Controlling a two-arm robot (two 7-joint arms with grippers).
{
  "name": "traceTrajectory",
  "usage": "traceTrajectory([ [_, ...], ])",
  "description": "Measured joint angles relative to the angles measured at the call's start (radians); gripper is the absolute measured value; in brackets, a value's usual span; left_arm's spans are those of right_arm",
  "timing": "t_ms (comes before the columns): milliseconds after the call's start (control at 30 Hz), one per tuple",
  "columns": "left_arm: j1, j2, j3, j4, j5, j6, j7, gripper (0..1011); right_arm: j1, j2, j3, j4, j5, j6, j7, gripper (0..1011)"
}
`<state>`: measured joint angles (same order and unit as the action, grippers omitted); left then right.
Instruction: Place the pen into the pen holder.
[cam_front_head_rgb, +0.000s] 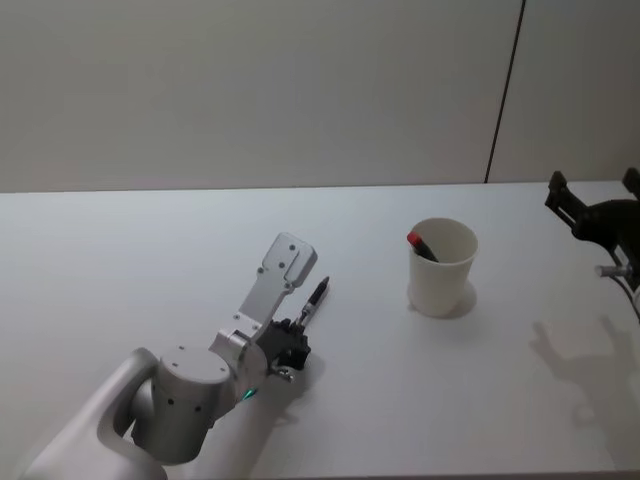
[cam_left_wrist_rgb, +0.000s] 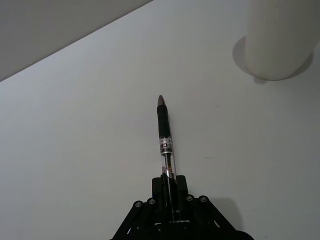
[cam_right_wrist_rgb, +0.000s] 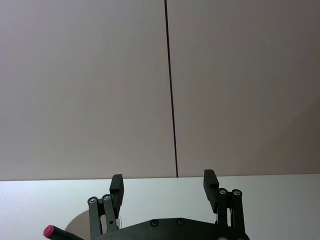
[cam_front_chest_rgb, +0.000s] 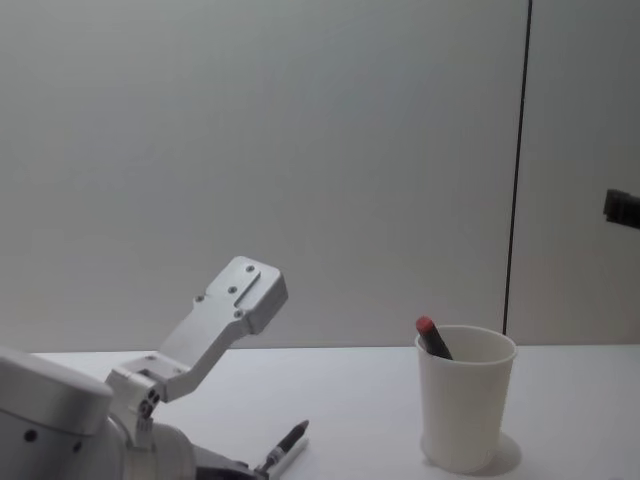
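Closest to the head camera, the left gripper (cam_front_head_rgb: 299, 330) sits low over the table (cam_front_head_rgb: 150, 250), at the end of the white left arm that enters from the lower left corner. Its fingers (cam_left_wrist_rgb: 161, 186) are clamped on the rear end of the pen (cam_left_wrist_rgb: 165, 136). The pen has a clear barrel with a printed label, a black grip section and a dark conical tip. It projects straight out from the fingertips, tip pointing away from the robot. In the chest view the pen (cam_front_chest_rgb: 288, 441) slopes upward toward its tip. Contact between the pen and the table cannot be determined.

The pen (cam_front_head_rgb: 316, 298) is outside the cup (cam_front_head_rgb: 442, 265). The cup stands upright on the table, to the right of the pen and slightly farther from the robot, well apart from it. It is plain white, with a rolled rim, and tapers toward its base. In the left wrist view the cup (cam_left_wrist_rgb: 277, 40) lies beyond the pen tip and off to one side.

A red-capped pen (cam_front_chest_rgb: 432, 338) leans inside the cup against the left part of the rim, cap uppermost and just above the rim.

The right gripper (cam_front_head_rgb: 594, 187) hangs above the right edge of the table, well clear of the cup. Its fingers (cam_right_wrist_rgb: 116, 186) are spread apart and hold nothing.

Behind the table stands a plain wall (cam_front_head_rgb: 250, 80) with one dark vertical seam (cam_front_head_rgb: 505, 90).
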<state>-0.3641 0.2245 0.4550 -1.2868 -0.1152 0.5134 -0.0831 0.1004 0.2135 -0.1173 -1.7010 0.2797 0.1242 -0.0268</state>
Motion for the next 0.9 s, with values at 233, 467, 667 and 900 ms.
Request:
traceTrajectory([
  [233, 0.014, 0.008, -0.003, -0.041, 0.018, -0.013, 0.039, 169, 0.0, 0.0, 0.0, 0.0, 0.0, 0.0, 0.0, 1001],
  [467, 0.034, 0.023, -0.012, -0.102, 0.039, -0.033, 0.089, 169, 0.0, 0.0, 0.0, 0.0, 0.0, 0.0, 0.0, 1001],
  [667, 0.055, 0.041, -0.024, -0.17, 0.059, -0.066, 0.133, 169, 0.0, 0.0, 0.0, 0.0, 0.0, 0.0, 0.0, 1002],
  [900, 0.074, 0.059, -0.036, -0.222, 0.072, -0.131, 0.158, 169, 0.0, 0.0, 0.0, 0.0, 0.0, 0.0, 0.0, 1001],
])
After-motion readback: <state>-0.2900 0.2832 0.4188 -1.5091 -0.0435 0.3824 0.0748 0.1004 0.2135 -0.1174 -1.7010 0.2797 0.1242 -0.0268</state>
